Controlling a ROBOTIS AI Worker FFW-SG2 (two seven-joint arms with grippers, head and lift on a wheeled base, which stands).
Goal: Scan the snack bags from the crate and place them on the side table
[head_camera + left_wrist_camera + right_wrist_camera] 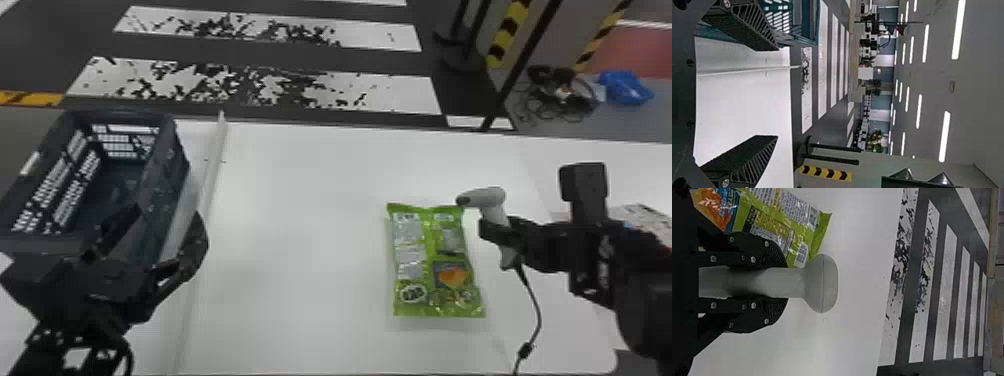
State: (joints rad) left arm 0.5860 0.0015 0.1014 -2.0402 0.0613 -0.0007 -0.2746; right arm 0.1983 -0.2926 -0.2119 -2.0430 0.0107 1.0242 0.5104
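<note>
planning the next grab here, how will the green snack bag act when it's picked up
The green snack bag will probably flex and crinkle rather than stay stiff, as its film looks thin and wrinkled. Its glossy surface could let it slip from a light pinch. Lying flat with broad, straight sides, it seems unlikely to roll.

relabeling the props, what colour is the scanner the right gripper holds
The scanner is light grey, with a dark tip; the head view shows it best.

White table [300, 200], pale strip [214, 170] along left part; green snack bag [427, 260] flat, crate [165, 172] left of strip.
</note>
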